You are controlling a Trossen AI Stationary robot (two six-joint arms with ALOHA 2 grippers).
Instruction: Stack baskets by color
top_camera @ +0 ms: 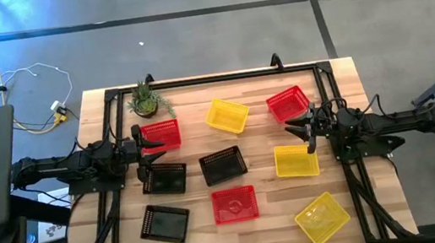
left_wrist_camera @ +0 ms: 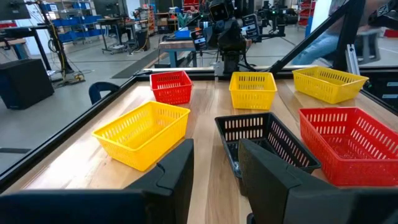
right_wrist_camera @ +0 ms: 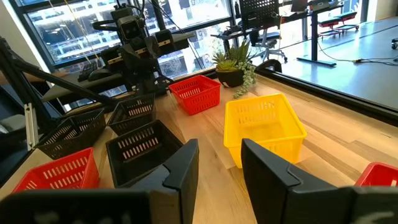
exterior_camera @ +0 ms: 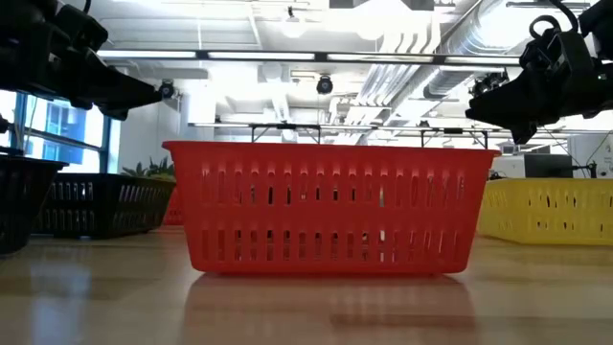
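Observation:
Nine mesh baskets rest on their bases on the wooden table, none stacked. Red baskets stand at far left (top_camera: 160,134), far right (top_camera: 287,103) and near centre (top_camera: 235,204). Yellow ones are at the far centre (top_camera: 227,115), right (top_camera: 296,161) and near right (top_camera: 322,217). Black ones are at left (top_camera: 164,179), centre (top_camera: 224,166) and near left (top_camera: 164,223). My left gripper (top_camera: 147,153) (left_wrist_camera: 214,180) hovers open at the table's left, level, between the far-left red and left black baskets. My right gripper (top_camera: 302,131) (right_wrist_camera: 217,174) hovers open at the right, between the far-right red and right yellow baskets.
A small green potted plant (top_camera: 145,100) stands at the table's far left corner. A black frame rail (top_camera: 212,80) runs around the table's edges. The low view is filled by the near red basket (exterior_camera: 330,206).

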